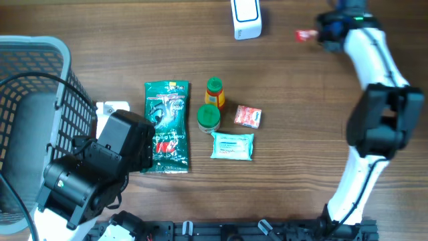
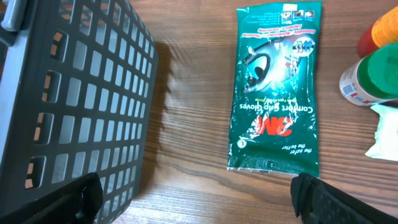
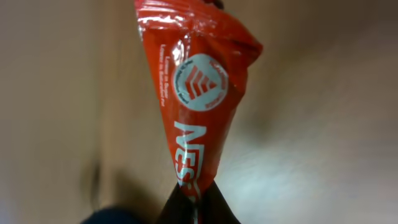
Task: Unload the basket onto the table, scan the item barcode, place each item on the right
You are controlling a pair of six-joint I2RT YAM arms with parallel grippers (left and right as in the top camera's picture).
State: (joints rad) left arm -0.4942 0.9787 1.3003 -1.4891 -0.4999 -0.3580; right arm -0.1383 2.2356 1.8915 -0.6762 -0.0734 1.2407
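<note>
table (image 1: 287, 194): wood, carries everything
basket (image 1: 40, 50): grey mesh, at the 9 o'clock edge
left arm (image 1: 87, 174): at 8 o'clock, between the basket and the gloves pack. left jaws wide apart, gripping nothing. Its wrist view shows the basket wall on one side, the pack on the other, bare wood between
right arm (image 1: 374, 60): runs from 5 o'clock up to 1 o'clock
gloves pack (image 1: 167, 127): green 3M, flat, mid-table, long axis 12-to-6
scanner (image 1: 245, 18): white, at the 12 o'clock edge, partly cut by the frame
wipes pack (image 1: 232, 146): teal and white, flat, at 4 o'clock of the gloves pack, just beside it
green-lid jar (image 1: 208, 118): upright, between the gloves pack and the small red packet, just at 12 o'clock of the wipes
orange bottle (image 1: 214, 92): just at 12 o'clock of the jar, can't tell upright or tilted
small red packet (image 1: 248, 117): at 3 o'clock of the jar, near it
red sachet (image 3: 193, 93): task item, right jaws clamped together on one end. In overhead it sits at 1 o'clock, on the 3 o'clock side of the scanner, near but apart. White logo and lettering face the wrist cam
</note>
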